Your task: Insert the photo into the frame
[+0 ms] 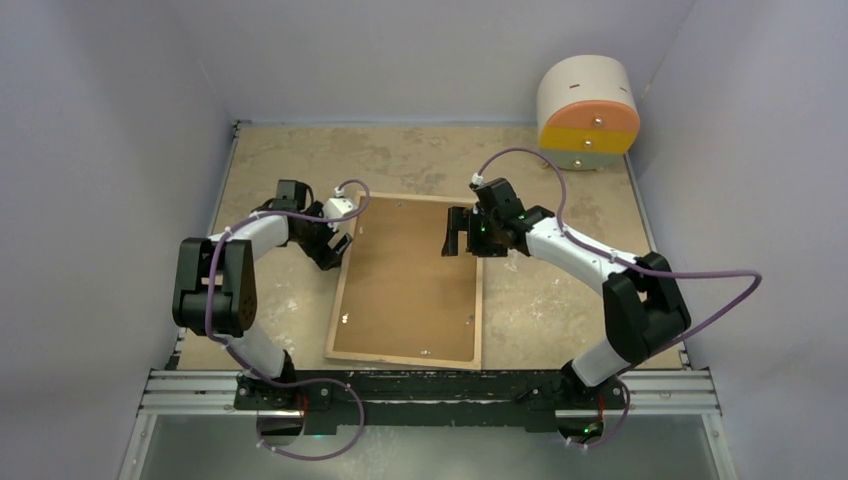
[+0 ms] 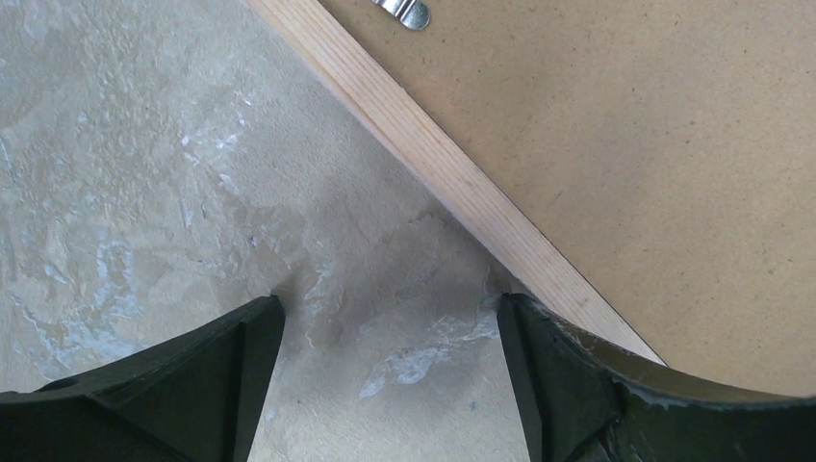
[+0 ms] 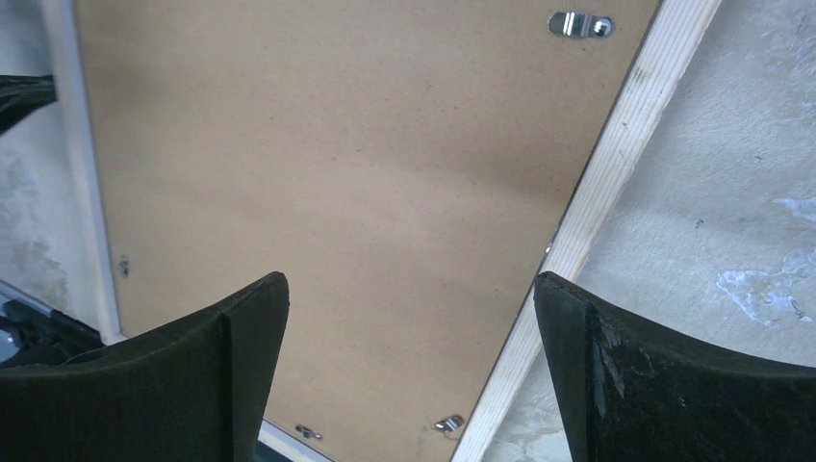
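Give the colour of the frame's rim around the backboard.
Frame rim: pale bare wood, faint grain. Right wrist view shows it best.

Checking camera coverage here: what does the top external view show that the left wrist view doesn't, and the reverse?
Only top external: left arm, right arm, right pincer, the whole frame, a white-orange-yellow drum far right. Only left wrist: the left pincer seen from within, jaws open, and one metal clip up close. Both: frame's wooden rim, brown backing board, table.

Even, soft overhead light, faint shadows, sharp views without glare or blur.
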